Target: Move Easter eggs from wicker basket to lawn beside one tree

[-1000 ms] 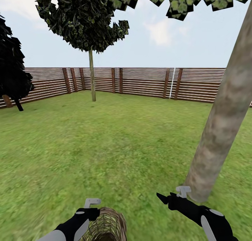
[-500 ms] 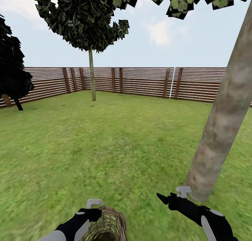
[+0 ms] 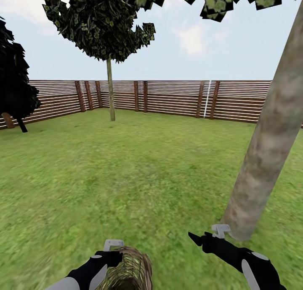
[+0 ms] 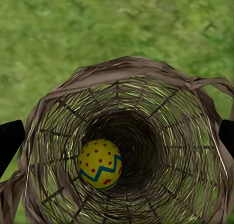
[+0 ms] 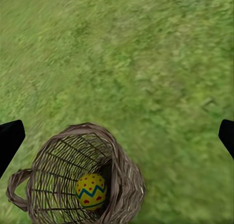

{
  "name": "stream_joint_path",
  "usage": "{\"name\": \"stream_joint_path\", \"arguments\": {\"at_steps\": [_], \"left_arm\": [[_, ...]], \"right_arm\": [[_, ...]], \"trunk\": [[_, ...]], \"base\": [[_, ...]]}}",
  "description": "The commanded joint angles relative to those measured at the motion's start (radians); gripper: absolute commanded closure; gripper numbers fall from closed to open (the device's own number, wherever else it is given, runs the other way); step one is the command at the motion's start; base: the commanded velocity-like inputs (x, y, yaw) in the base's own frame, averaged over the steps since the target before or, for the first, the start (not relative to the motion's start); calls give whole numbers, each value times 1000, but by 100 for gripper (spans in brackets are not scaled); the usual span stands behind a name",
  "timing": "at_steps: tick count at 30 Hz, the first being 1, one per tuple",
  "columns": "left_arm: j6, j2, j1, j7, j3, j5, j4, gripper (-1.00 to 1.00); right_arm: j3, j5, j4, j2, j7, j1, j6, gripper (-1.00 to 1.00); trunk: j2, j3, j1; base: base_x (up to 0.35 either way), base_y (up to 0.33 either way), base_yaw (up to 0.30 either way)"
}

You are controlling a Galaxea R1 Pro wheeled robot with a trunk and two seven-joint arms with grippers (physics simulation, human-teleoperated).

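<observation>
The wicker basket [image 3: 130, 271] stands on the lawn [image 3: 139, 167] at the bottom edge of the head view, just left of the thick grey-brown tree [image 3: 263, 159]. One yellow Easter egg [image 4: 100, 164] with red dots and a blue zigzag lies at the basket's bottom, and the right wrist view shows the same Easter egg [image 5: 91, 191] too. My left gripper [image 4: 117, 136] hovers open over the wicker basket [image 4: 126, 146], its fingers wide on both sides of the rim. My right gripper [image 5: 117, 136] hangs open over grass, beside the wicker basket [image 5: 73, 180] and near the trunk's foot.
A brown slatted fence [image 3: 176, 98] closes the garden at the back. A thin-trunked tree [image 3: 110, 92] stands far off at centre left, and a dark bushy tree [image 3: 14, 83] at the far left. Open grass stretches between them and me.
</observation>
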Motion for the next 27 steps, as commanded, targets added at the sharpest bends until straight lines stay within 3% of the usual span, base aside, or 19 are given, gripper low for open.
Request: {"name": "stream_joint_path", "arguments": {"at_steps": [1,27], "left_arm": [[5,1,0,7,-8,8,-2,-100],[4,-1,0,6,-9,9,-3,-100]], "right_arm": [[-1,-6,-1,0,1,-1,8,-100],[8,-7,-1,3,3,-1,8,-100]], "trunk": [[-8,-4,4],[-190,-86,104]], "base": [[0,0,0],[0,0,0]]}}
